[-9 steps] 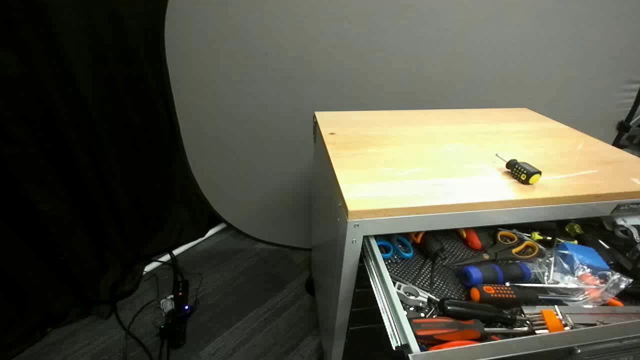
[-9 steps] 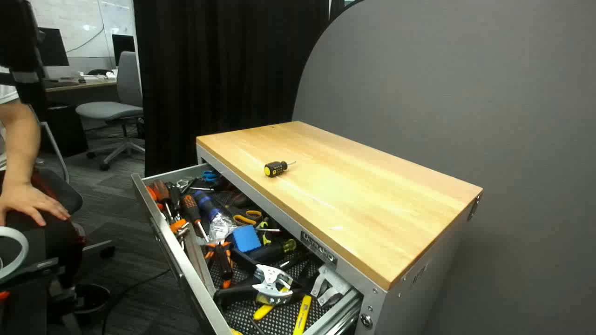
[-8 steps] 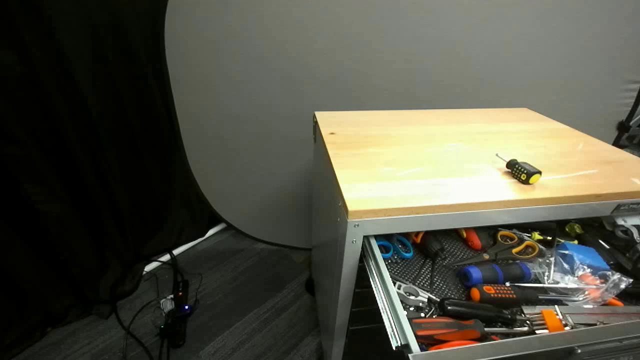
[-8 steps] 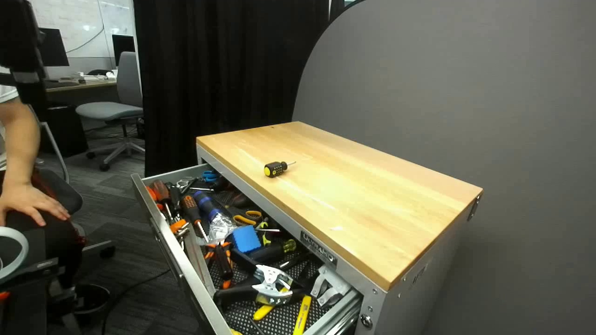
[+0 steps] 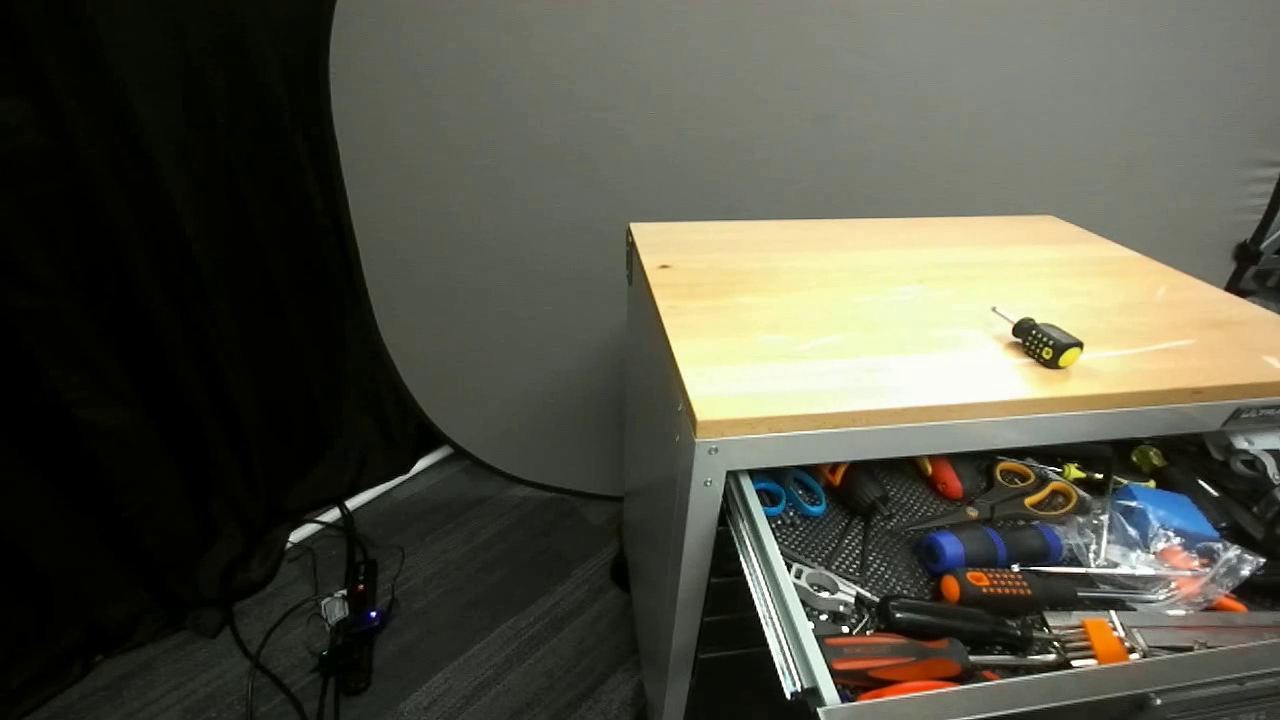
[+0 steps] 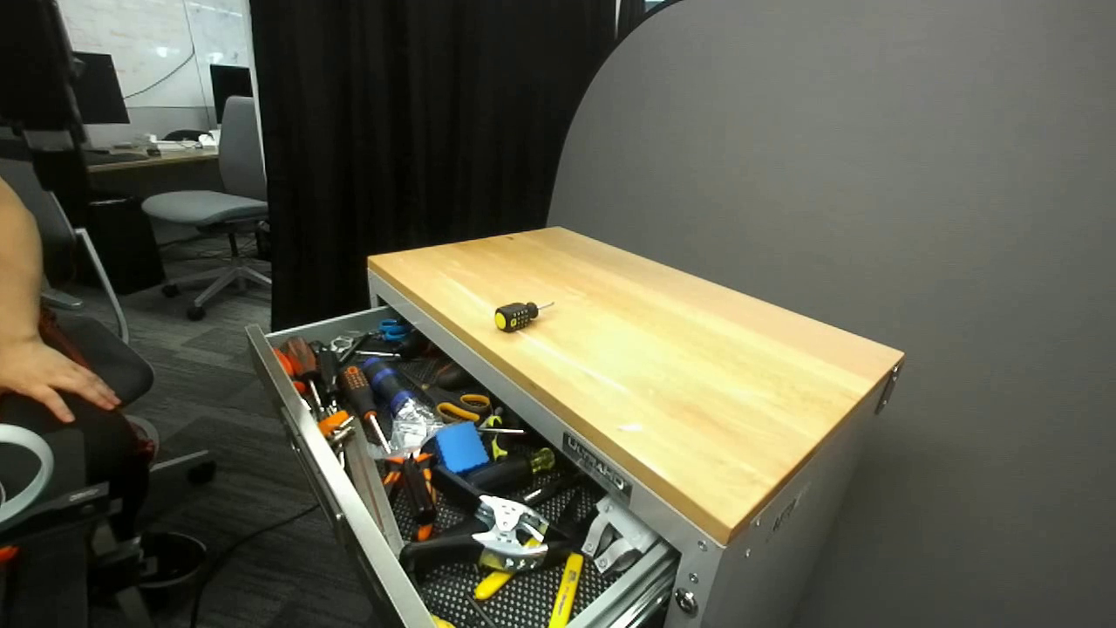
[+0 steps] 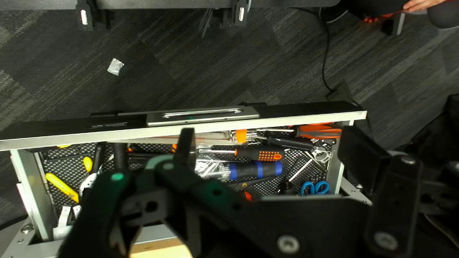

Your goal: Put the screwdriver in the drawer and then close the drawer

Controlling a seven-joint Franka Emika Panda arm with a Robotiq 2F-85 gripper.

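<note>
Tool (image 7: pixel 271 150), jaws apart, above open drawer (image 7: pixel 304 120)

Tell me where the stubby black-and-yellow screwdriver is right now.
In an exterior view, the screwdriver lies right of centre on the wooden top, near the edge above the open drawer.

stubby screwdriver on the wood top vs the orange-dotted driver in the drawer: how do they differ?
Length: the stubby screwdriver is clearly shorter than the orange-dotted driver.
Accents: the stubby screwdriver's are yellow, the orange-dotted driver's orange.
Place: the stubby screwdriver lies on the wood top; the orange-dotted driver, in the open drawer.
Shared: dark dotted handle, metal shaft.
</note>
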